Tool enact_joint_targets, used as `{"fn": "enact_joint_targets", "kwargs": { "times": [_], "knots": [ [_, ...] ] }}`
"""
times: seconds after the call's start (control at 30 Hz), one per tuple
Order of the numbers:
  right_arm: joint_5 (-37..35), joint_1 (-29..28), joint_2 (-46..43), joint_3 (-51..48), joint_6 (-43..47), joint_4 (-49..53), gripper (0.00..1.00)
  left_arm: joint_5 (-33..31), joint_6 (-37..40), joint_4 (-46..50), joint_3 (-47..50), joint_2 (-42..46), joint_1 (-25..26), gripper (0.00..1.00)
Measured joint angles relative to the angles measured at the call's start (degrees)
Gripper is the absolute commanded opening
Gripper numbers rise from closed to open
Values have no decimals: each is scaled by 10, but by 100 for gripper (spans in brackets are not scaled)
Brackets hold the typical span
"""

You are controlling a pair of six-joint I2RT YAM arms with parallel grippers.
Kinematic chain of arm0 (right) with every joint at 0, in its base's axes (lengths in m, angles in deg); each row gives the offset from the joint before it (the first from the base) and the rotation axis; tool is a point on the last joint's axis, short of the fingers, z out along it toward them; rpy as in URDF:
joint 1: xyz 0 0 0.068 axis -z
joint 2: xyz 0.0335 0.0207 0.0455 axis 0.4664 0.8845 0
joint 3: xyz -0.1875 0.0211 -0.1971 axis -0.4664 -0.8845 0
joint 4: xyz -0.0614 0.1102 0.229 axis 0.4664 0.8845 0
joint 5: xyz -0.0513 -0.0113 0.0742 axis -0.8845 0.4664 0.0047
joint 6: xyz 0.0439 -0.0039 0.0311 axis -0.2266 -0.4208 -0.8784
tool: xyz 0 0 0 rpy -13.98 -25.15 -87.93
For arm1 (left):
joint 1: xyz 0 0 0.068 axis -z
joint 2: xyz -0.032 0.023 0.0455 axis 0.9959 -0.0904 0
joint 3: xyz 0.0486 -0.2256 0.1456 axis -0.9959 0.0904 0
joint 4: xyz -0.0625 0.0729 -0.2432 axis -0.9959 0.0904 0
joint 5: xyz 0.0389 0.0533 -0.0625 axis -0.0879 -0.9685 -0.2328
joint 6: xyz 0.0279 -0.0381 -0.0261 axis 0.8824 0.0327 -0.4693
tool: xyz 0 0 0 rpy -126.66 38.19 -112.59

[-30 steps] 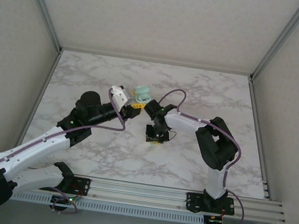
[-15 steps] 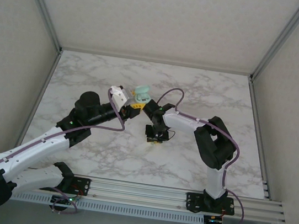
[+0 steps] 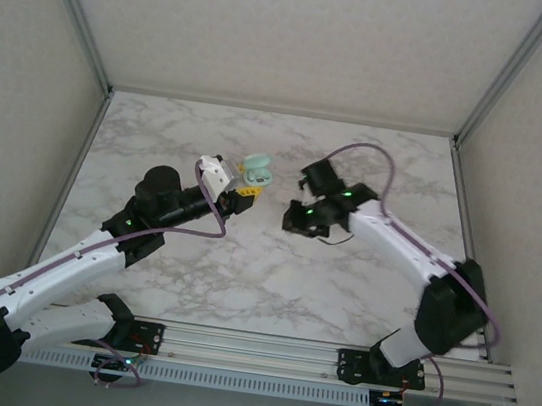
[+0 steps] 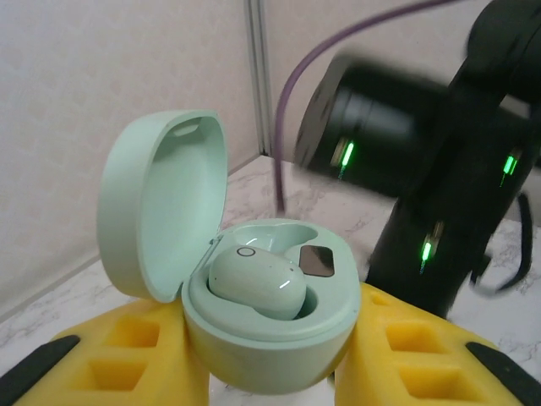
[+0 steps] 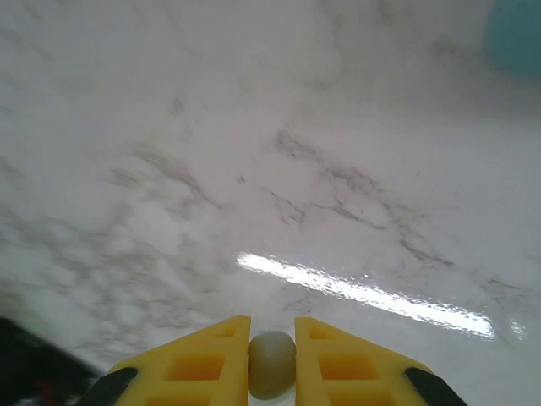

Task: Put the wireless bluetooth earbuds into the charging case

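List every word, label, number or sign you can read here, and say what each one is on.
No readable words, brands or numbers anywhere.
One sign: a small ring outline on the pale green earbud seated in the charging case.
The green lights on the right arm carry no text.

No legible text anywhere, just a small ring outline on the earbud

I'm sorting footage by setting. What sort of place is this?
Most likely a lab robot test cell, not a home or shop: plain white panels in an aluminium frame box in a marble-look tabletop, and a left arm and right arm are bolted to a rail at its near edge.
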Motion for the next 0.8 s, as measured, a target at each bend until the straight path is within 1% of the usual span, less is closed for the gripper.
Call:
{"fn": "enact_joint_targets", "kwargs": {
  "times": [0.13,0.23,0.37,0.57,0.8],
  "knots": [
    [64,75,-97,-10,-9,-26,17,14,0,-1,0,-7,0,21],
    [112,102,-146,-7,-13,-41,18,35,1,-1,-1,-21,0,21],
    [177,109,-179,18,-13,-55,18,70,2,-1,-7,-49,1,20],
    [267,109,-189,35,-26,-99,18,104,5,-2,-25,-70,3,20],
    [324,109,-188,35,-36,-128,18,135,7,-1,-41,-82,5,20]
  ]
}}
